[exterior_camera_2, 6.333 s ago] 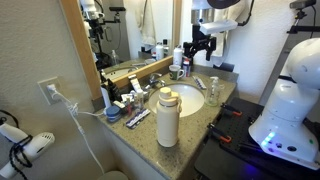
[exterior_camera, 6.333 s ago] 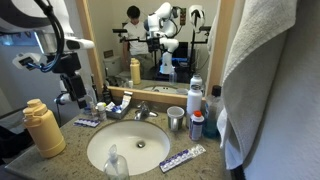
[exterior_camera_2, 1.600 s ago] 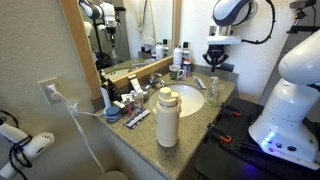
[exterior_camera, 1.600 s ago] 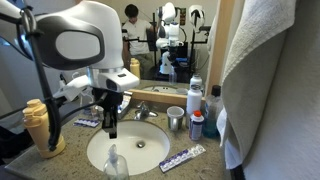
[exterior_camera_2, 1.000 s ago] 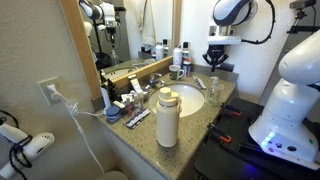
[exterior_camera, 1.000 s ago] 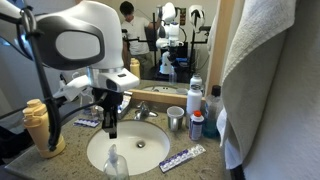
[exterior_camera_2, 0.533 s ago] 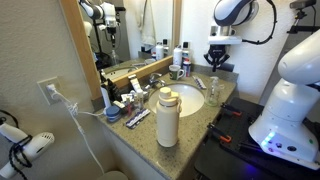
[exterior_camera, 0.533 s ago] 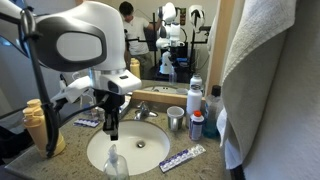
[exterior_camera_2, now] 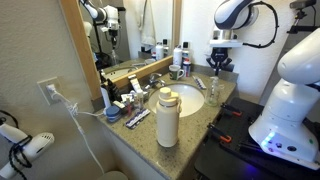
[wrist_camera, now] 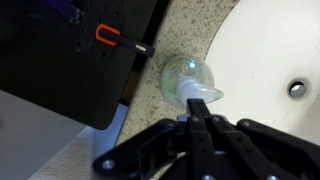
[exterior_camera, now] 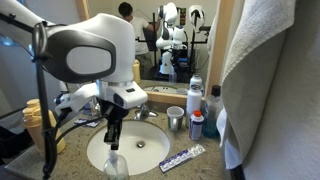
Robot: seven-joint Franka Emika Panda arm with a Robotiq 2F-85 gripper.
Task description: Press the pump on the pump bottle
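The pump bottle [exterior_camera: 115, 166] is small and clear and stands on the counter at the front rim of the sink. In the wrist view the pump bottle [wrist_camera: 180, 72] lies straight ahead, its pale pump [wrist_camera: 206, 94] pointing toward the basin. My gripper [exterior_camera: 112, 141] points straight down just above the pump with its fingers shut together and nothing between them. Seen from the wrist, my gripper [wrist_camera: 196, 105] has its tip over the pump head; I cannot tell whether it touches. In an exterior view my gripper [exterior_camera_2: 214, 82] hangs over the pump bottle [exterior_camera_2: 213, 95].
A large yellow bottle [exterior_camera: 40, 128] stands on the counter beside the sink [exterior_camera: 150, 142]. Behind the basin are the faucet [exterior_camera: 143, 110], a metal cup [exterior_camera: 176, 119] and a white bottle with a blue label [exterior_camera: 195, 96]. A toothpaste tube [exterior_camera: 183, 157] lies at the front. A towel [exterior_camera: 270, 80] hangs close by.
The arm has swung nearer the front of the counter and the open gripper has shut and come down, from over the basin to just above the clear bottle's pump.
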